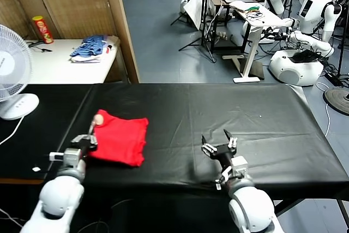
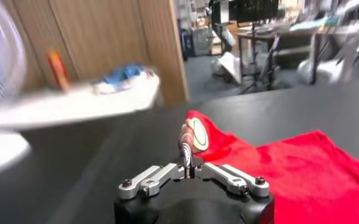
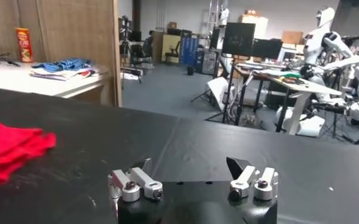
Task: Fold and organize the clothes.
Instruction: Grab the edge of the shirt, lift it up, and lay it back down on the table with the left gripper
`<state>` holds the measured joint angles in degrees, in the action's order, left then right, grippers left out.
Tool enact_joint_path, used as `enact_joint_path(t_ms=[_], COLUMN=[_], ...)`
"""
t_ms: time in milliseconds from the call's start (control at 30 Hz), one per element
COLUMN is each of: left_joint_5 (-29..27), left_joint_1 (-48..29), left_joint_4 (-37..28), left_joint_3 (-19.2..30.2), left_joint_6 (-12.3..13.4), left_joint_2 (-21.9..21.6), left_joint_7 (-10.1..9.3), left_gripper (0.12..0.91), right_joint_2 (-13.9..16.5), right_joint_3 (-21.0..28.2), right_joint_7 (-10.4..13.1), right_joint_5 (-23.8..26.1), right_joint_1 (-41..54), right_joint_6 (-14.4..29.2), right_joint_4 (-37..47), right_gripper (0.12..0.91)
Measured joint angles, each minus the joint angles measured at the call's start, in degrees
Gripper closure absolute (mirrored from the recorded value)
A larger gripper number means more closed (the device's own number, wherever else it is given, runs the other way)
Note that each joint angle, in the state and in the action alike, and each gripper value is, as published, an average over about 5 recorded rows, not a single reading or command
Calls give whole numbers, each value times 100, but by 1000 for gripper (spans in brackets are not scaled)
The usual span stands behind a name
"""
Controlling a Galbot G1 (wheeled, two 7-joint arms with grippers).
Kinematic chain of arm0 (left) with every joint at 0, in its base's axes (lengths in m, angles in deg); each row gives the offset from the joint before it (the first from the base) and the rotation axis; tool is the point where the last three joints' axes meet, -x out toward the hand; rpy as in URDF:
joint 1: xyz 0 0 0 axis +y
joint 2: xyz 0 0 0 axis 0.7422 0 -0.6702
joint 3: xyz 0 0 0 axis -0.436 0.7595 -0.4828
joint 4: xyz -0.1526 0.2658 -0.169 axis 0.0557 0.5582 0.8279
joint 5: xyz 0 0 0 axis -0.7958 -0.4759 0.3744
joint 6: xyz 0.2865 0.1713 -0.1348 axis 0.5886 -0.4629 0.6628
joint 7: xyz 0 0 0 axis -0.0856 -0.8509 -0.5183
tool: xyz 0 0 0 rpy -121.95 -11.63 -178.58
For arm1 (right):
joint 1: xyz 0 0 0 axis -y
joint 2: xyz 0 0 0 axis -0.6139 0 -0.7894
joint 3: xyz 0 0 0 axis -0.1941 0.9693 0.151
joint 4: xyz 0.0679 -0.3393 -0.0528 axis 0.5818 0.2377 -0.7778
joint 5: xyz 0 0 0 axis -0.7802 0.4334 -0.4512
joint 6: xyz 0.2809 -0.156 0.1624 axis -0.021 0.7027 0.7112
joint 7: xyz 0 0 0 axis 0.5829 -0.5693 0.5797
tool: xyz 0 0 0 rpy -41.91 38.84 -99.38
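A bright red short-sleeved cotton T-shirt [image 1: 121, 137] lies folded into a rough rectangle on the black cloth-covered tabletop [image 1: 229, 113], toward the robot's left. The left gripper [image 1: 87, 141] sits at the shirt's near-left corner with its fingers [image 2: 187, 159] pinched together on a raised flap of the red fabric, where a bit of brown-and-white print shows just beyond the tips; the rest of the shirt spreads out beyond the fingers and to their right. The right gripper [image 1: 218, 140] rests low over bare black tabletop, well apart from the shirt, its fingers [image 3: 240, 173] spread wide and holding nothing; the shirt's edge lies off to their left. A white electric fan [image 1: 13, 64] stands at the tabletop's far left edge.
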<state>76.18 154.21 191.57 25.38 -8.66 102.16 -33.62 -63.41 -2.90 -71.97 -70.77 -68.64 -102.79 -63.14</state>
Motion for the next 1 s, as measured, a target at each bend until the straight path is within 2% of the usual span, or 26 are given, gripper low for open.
enact_joint_path(t_ms=[233, 333, 433, 567, 767, 867, 1000], left_joint_5=[-609, -777, -671, -88, 1076, 1283, 1288], left_joint_1=[258, 368, 428, 422, 203, 50, -89], left_joint_4=[191, 337, 513, 752, 909, 829, 663], left_joint_3=[-496, -613, -568, -240, 703, 1220, 1776], left_joint_6=[14, 41, 102, 99, -78, -39, 115], left_joint_2=[-759, -903, -892, -636, -7, 352, 806], left_joint_7=[-9, -17, -18, -65, -358, -391, -293], left_gripper=[871, 871, 871, 871, 871, 871, 867], right_joint_2=[-3, 1, 3, 14, 81, 145, 270], right_joint_3=[3, -7, -15, -58, -215, -263, -216], right_joint_7=[15, 18, 20, 16, -49, -136, -254], right_joint_5=[5, 18, 46, 66, 26, -63, -194], right_joint_1=[-32, -67, -132, -215, -344, -399, -363], right_joint_6=[1, 1, 2, 3, -2, -24, -101], right_joint_4=[-75, -83, -117, -177, -237, -220, -139], right_gripper=[227, 227, 227, 227, 227, 227, 227])
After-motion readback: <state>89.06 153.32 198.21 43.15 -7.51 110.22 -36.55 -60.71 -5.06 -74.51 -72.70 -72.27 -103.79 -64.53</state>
